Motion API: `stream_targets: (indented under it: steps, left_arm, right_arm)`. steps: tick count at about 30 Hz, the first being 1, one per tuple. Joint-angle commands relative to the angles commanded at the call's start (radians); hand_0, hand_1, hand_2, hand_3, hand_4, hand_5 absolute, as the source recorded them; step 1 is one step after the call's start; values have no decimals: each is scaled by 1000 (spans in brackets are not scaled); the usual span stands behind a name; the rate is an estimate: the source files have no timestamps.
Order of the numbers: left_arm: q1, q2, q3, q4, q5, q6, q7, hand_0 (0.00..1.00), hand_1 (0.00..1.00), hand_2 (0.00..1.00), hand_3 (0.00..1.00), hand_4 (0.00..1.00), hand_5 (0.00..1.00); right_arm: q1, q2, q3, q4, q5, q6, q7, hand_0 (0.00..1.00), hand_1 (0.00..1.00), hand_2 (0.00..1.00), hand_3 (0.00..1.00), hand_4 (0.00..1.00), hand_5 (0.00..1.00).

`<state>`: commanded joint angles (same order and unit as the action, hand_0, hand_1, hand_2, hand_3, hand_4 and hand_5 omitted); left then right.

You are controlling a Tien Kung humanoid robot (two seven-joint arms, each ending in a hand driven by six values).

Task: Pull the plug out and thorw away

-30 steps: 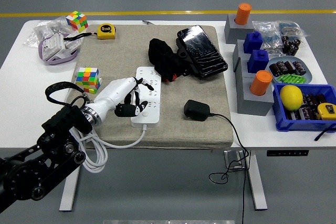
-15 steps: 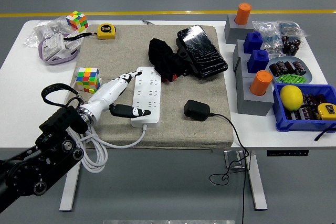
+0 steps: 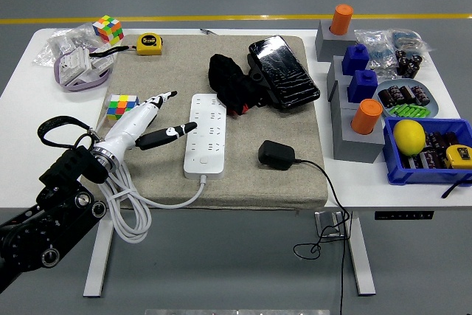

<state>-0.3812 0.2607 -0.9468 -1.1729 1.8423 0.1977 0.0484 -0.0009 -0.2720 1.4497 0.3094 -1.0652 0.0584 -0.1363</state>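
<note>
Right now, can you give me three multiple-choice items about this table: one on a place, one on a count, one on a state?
1. Where does the black power adapter lie?
A. on the mat, right of the power strip
B. in the blue bin
C. on the bare table

2. How many orange cylinders stand on grey blocks?
A. one
B. two
C. four

3. The left hand is:
A. holding the adapter
B. open, beside the strip
C. pressing the yellow tape measure

Key: 1 A, it rests on the mat; 2 B, one far, one near; 3 B, fingers extended, holding nothing.
</note>
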Motion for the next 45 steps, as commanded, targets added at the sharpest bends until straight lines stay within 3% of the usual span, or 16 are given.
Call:
stream_targets:
  steps: [3,4,10,45]
  left_arm:
    - [7,-4,-17,0,2,22,-5,998,998,998,998,998,715]
    - [8,-5,-19,0,2,24,-6,998,998,998,998,998,588]
    - [12,-5,-36,-4,2,31,-12,998,998,998,995,998,552]
    - [32,-11,-82,-5,12,19,-10,998,998,997,954,998,519]
  right_arm:
    - [-1,1,-2,1,1,-1,1,567,645,670,567,973,481]
    - [-2,1,-2,1,2,-1,1,569,645,668,566,972,481]
    - [-4,4,3,1,1,-1,1,566,645,669,566,972,481]
    - [-9,12,19,1,-4,-1,3,567,645,669,566,971,481]
